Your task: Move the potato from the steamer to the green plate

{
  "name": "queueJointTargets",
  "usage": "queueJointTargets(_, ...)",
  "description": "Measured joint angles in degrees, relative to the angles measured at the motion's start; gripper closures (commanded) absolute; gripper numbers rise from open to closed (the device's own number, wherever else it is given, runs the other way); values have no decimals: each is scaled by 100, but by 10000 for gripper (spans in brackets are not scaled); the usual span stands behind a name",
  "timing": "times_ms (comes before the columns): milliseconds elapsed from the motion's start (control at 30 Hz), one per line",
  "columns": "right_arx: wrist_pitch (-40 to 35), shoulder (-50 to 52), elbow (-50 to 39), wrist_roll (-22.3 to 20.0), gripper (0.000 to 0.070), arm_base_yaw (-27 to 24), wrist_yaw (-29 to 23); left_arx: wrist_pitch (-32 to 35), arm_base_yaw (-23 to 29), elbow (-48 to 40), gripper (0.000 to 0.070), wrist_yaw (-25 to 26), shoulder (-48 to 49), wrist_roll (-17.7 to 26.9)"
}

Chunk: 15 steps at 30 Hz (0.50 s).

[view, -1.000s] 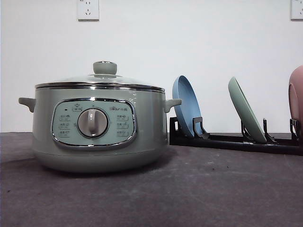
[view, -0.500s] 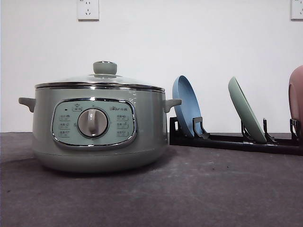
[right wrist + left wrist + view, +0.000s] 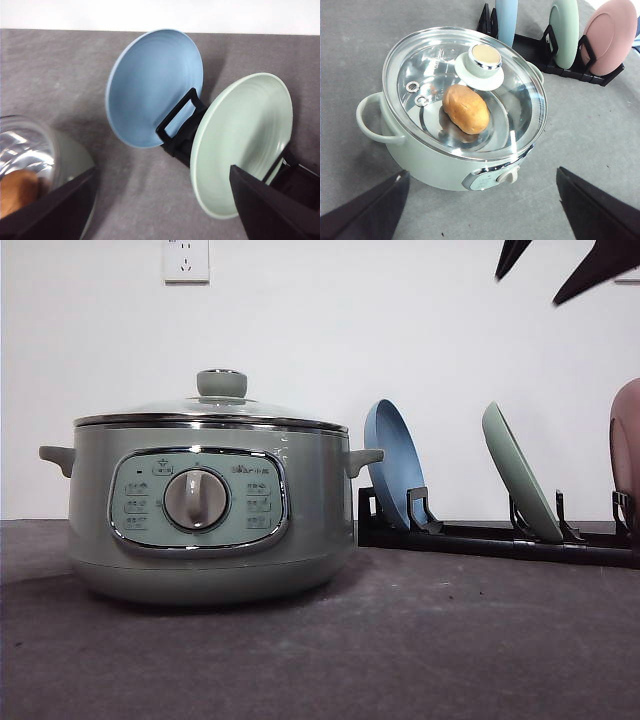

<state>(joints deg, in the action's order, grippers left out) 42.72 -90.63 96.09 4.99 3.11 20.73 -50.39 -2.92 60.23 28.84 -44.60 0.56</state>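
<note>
The pale green steamer (image 3: 205,510) stands on the left of the table with its glass lid (image 3: 465,90) on. Through the lid the brown-orange potato (image 3: 466,108) lies inside; the right wrist view catches it at the edge (image 3: 17,192). The green plate (image 3: 522,475) stands upright in a black rack, right of the steamer. My left gripper (image 3: 480,210) hovers open above the steamer's front side. High over the rack, my right gripper (image 3: 550,268) is open and empty, with the green plate (image 3: 245,140) below it.
A blue plate (image 3: 392,462) stands in the rack (image 3: 480,538) between the steamer and the green plate. A pink plate (image 3: 627,455) stands at the rack's right end. Grey table surface lies in front of the rack and the steamer.
The right gripper's dark fingertips have come into the top right of the front view. The steamer and plates have not moved.
</note>
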Motion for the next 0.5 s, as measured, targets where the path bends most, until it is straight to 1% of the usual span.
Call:
queueJointTargets(100,-143,-353,74,28,223,0,-2,-2,0,0,99,0,0,0)
queueJointTargets(333,-432,-1005,74,46,223,0,-216,-2,0,0,99,0,0,0)
queueJointTargets(500,-585,-1328,74,47,226,25,-236,-15,0,0,99,0,0,0)
